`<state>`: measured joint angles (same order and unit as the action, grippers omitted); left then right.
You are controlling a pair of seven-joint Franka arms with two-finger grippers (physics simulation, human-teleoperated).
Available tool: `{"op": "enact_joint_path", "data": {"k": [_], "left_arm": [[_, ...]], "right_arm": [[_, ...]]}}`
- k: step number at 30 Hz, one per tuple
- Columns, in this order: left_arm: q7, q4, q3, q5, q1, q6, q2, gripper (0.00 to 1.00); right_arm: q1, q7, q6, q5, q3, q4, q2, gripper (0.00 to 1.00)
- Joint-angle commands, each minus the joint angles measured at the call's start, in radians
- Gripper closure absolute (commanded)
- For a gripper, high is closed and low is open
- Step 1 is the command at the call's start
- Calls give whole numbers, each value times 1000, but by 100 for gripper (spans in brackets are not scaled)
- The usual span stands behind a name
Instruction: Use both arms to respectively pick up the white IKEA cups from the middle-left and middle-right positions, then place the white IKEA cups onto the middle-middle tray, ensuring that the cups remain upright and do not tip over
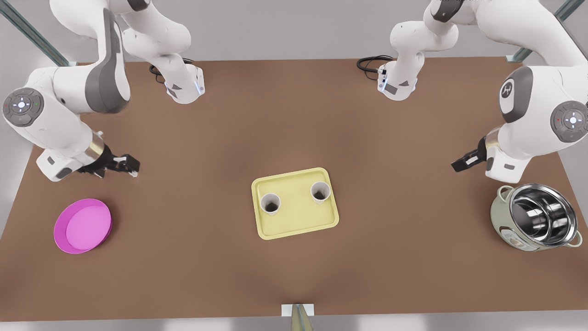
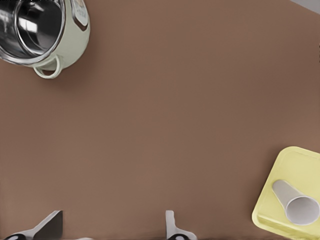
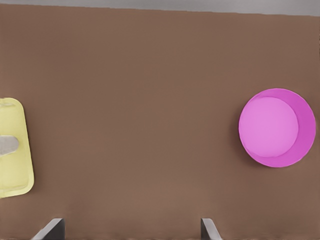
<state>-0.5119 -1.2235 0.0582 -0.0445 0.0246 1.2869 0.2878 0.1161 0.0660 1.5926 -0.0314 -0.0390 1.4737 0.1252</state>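
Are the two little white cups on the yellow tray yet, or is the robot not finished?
It looks finished. Both white cups stand upright on the yellow tray. Nothing is in hand: the left end effector, near the steel pot, and the right end effector, near the pink dish, are both open and empty, away from the tray. Nothing seems left to do.

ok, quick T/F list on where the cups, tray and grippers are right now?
1. Both white cups stand upright on the yellow tray. True.
2. The left gripper holds a cup. False: it is open and empty, over bare table near the steel pot.
3. The right gripper is open, on the pink dish's side. True.
4. The two cups touch each other. False: a stretch of tray shows between them.
5. One cup sits in the pot. False: both are on the tray.
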Motion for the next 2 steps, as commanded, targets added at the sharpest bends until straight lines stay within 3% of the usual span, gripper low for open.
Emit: {"op": "enact_joint_path", "data": {"k": [1, 2], "left_arm": [[684, 2, 0, 9, -3, -34, 4, 0], [682, 2, 0, 8, 0, -5, 24, 0]], "right_arm": [[-1, 17, -121, 8, -2, 19, -26, 0], [-1, 18, -123, 8, -2, 17, -26, 0]]}}
